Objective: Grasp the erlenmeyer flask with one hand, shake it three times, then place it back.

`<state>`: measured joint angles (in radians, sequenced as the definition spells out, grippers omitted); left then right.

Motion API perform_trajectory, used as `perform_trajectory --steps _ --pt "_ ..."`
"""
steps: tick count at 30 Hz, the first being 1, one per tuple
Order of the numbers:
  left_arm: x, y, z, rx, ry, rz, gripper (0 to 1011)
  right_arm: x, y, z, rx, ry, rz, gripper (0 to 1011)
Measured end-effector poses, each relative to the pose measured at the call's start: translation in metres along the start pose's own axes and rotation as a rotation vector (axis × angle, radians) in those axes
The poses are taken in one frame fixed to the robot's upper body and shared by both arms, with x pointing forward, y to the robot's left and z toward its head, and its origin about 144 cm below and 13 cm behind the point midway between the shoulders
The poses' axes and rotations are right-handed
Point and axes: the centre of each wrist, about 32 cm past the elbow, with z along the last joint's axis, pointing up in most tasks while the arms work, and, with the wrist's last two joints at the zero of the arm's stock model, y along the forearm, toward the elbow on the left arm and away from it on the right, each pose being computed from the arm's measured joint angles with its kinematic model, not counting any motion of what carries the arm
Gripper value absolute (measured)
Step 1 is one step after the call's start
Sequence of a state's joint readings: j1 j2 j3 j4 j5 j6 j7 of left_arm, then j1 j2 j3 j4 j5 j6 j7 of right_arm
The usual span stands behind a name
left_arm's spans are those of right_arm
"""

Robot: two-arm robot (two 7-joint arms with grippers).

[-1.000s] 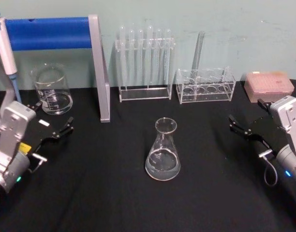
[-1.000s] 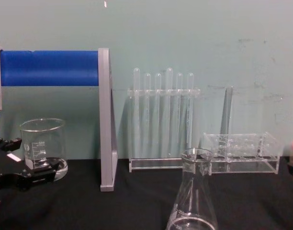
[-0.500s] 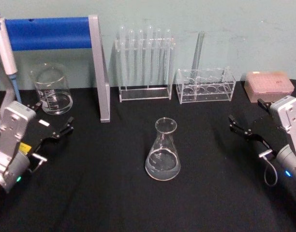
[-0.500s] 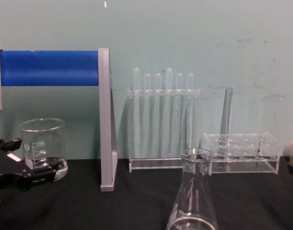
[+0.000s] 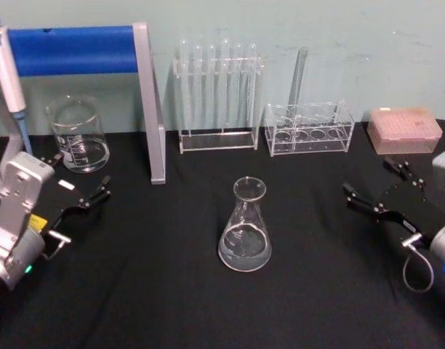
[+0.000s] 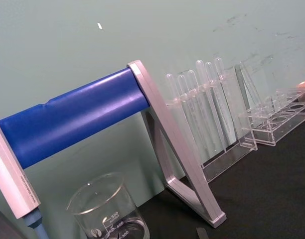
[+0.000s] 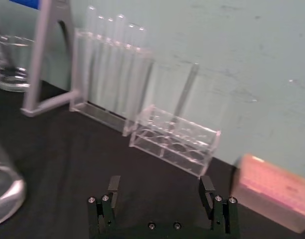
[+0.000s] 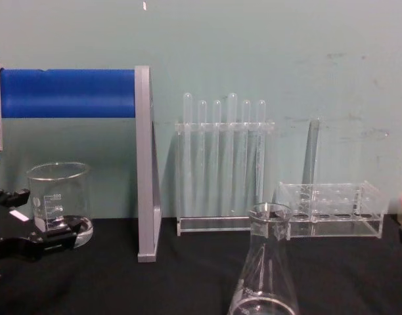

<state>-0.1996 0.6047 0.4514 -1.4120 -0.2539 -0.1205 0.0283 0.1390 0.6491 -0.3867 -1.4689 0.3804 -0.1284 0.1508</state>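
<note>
Erlenmeyer flask — one — between left gripper and right gripper, jaws spread; six test tubes in one rack.

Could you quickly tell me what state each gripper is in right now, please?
Left gripper: open, holding nothing.
Right gripper: open, holding nothing, apart from the erlenmeyer flask.

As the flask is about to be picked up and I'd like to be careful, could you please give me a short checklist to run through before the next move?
1. Erlenmeyer flask upright on the black tablecloth: ok.
2. Right hand open: ok.
3. Bare cloth between right hand and flask: ok.
4. Right hand around the flask's neck: not ok, it sits apart, to the flask's right.
5. Left hand away from the flask, near the beaker: ok.
6. Liquid in the flask: yes, clear, in the lower part.
</note>
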Motion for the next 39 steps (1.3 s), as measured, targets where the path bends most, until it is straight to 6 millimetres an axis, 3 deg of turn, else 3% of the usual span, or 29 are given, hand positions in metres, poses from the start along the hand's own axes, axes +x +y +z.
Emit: perform_trajectory --steps 8,14,25,39 --pt "0.0 0.0 0.0 0.0 0.0 0.0 1001 0.001 -0.018 0.007 0.016 0.064 0.167 1000" --pt "0.0 0.0 0.0 0.0 0.0 0.0 1001 -0.001 -0.017 0.01 0.039 0.099 0.281 1000" --pt "0.0 0.0 0.0 0.0 0.0 0.0 1001 -0.009 0.003 0.01 0.078 0.159 0.454 1000" --pt "0.0 0.0 0.0 0.0 0.0 0.0 1001 -0.022 0.051 0.009 0.103 0.166 0.595 1000"
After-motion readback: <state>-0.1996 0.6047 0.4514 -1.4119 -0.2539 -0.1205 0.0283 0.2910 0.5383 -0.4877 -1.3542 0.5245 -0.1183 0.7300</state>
